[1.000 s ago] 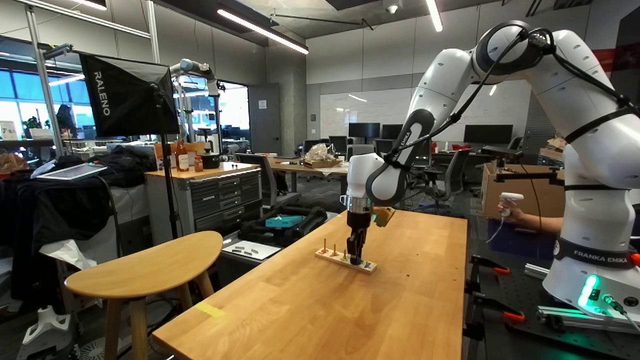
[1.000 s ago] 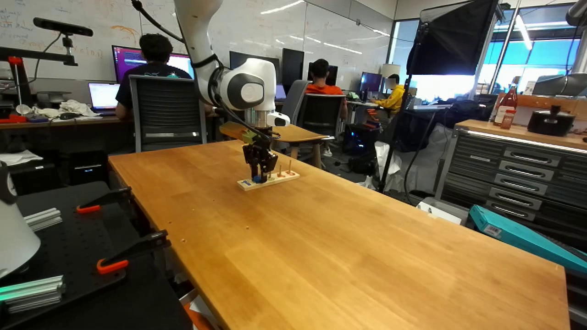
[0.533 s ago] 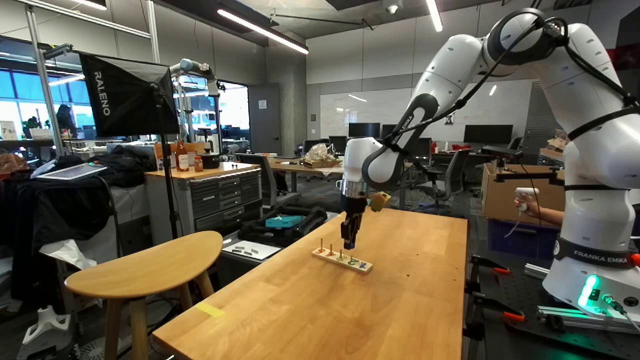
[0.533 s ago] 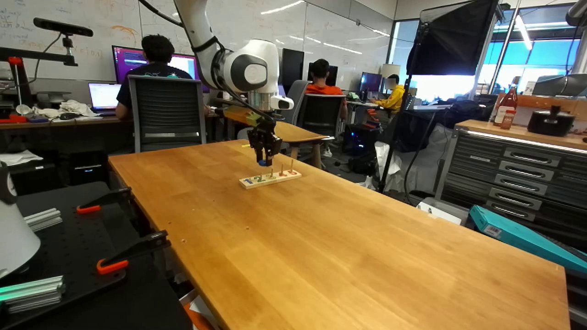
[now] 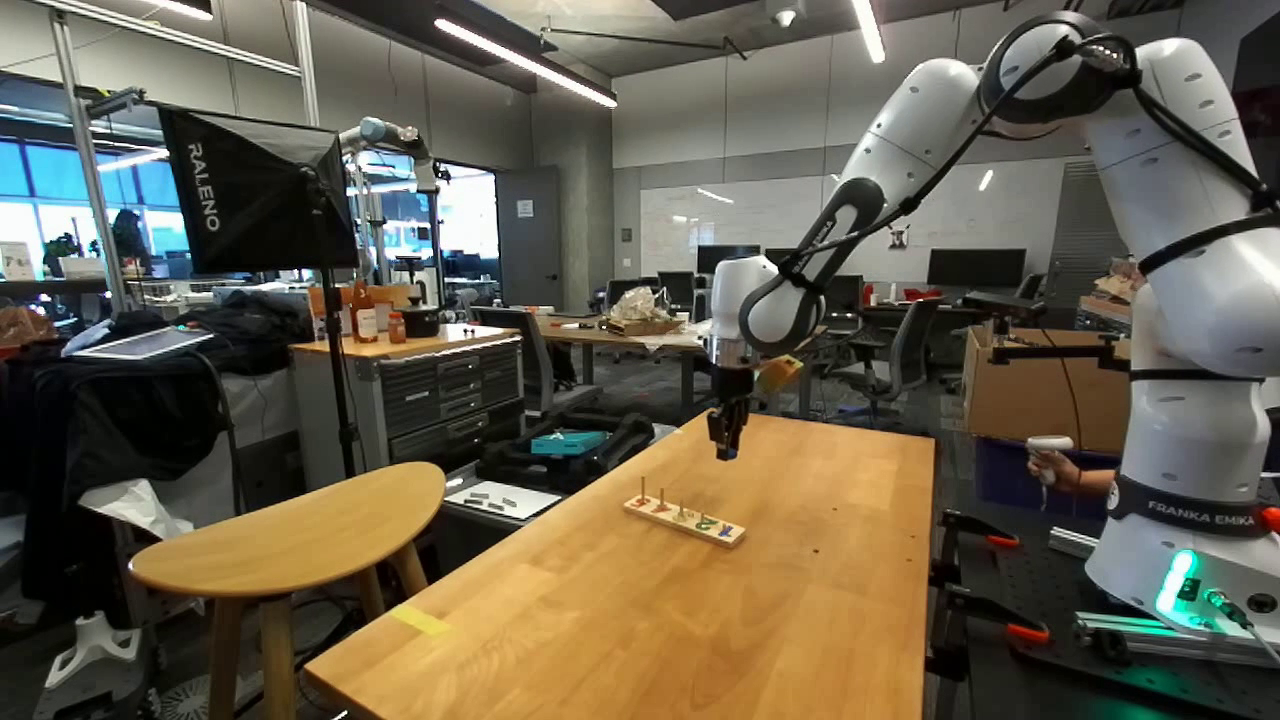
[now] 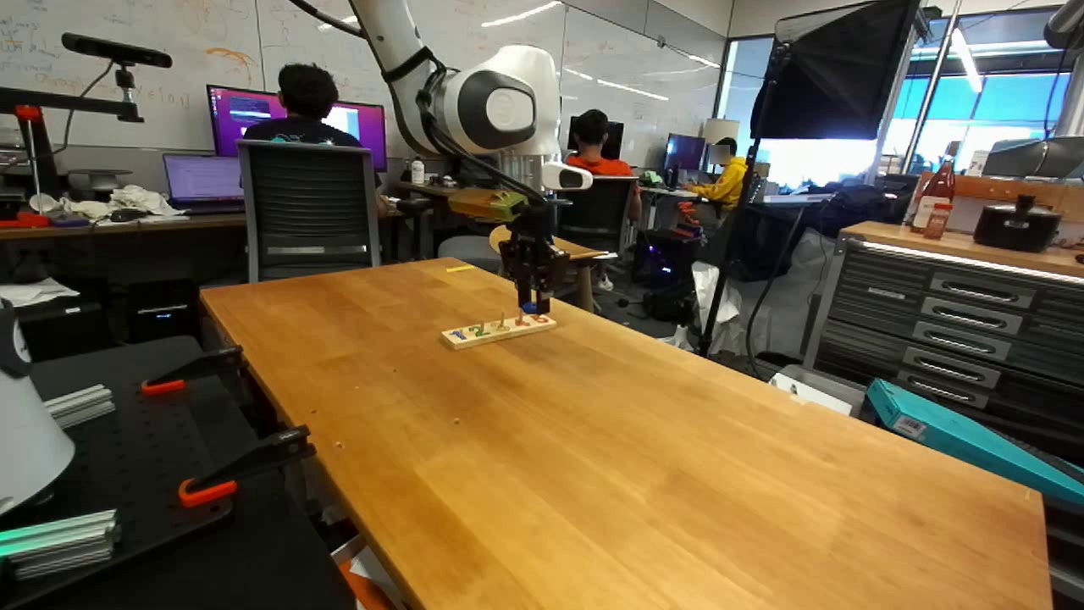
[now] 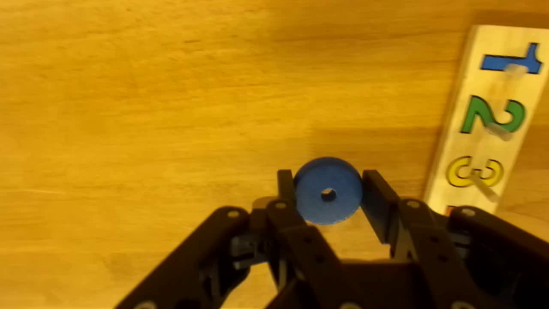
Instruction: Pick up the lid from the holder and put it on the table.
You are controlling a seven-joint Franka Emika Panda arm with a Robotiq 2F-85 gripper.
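Observation:
The lid is a blue round disc (image 7: 317, 182) with a small centre hole. My gripper (image 7: 328, 189) is shut on its sides, one finger on each side. The lid also shows as a dark blue spot at the fingertips in both exterior views (image 5: 728, 456) (image 6: 530, 307). The gripper (image 5: 723, 440) is raised above the table (image 5: 780, 620) and off to one side of the holder. The holder (image 5: 685, 521) is a pale wooden strip with a row of upright pegs and coloured numbers, also partly in the wrist view (image 7: 476, 143). Its pegs carry no disc.
A rounded-end wooden table (image 5: 290, 530) stands beside the long table. Black clamps with orange tips (image 5: 985, 530) sit at the table's edge by the robot base. A yellow tape strip (image 5: 420, 618) lies on the tabletop. Chairs (image 6: 309, 212) and seated people are in the background.
One second ago my gripper was down at the holder around the blue lid. It has risen with the lid and moved sideways away from the holder, which has shifted slightly.

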